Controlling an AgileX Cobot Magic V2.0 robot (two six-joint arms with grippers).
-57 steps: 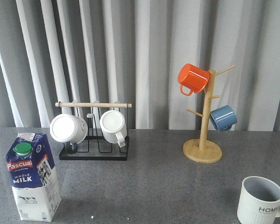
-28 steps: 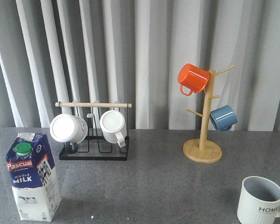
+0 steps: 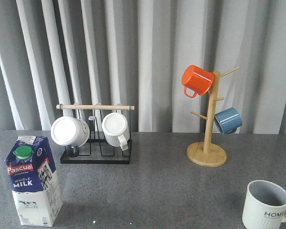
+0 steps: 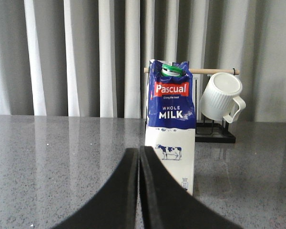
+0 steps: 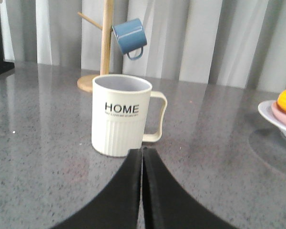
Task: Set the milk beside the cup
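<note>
Both jaws clenched, empty. Milk [image 3: 32,181] upright, far from cup [image 3: 268,205]; I'd open wide, grip mid-body: stiff carton, top-heavy, likely heavy

Backdrop: grey and white pleated curtains [image 3: 133,57] hang right behind the bench's far edge.
Bench: dark grey speckled tabletop [image 3: 157,191], slightly glossy.

White mugs [image 3: 69,131] on rack [image 3: 96,156] (black); wooden tree [image 3: 207,152] right.
</note>
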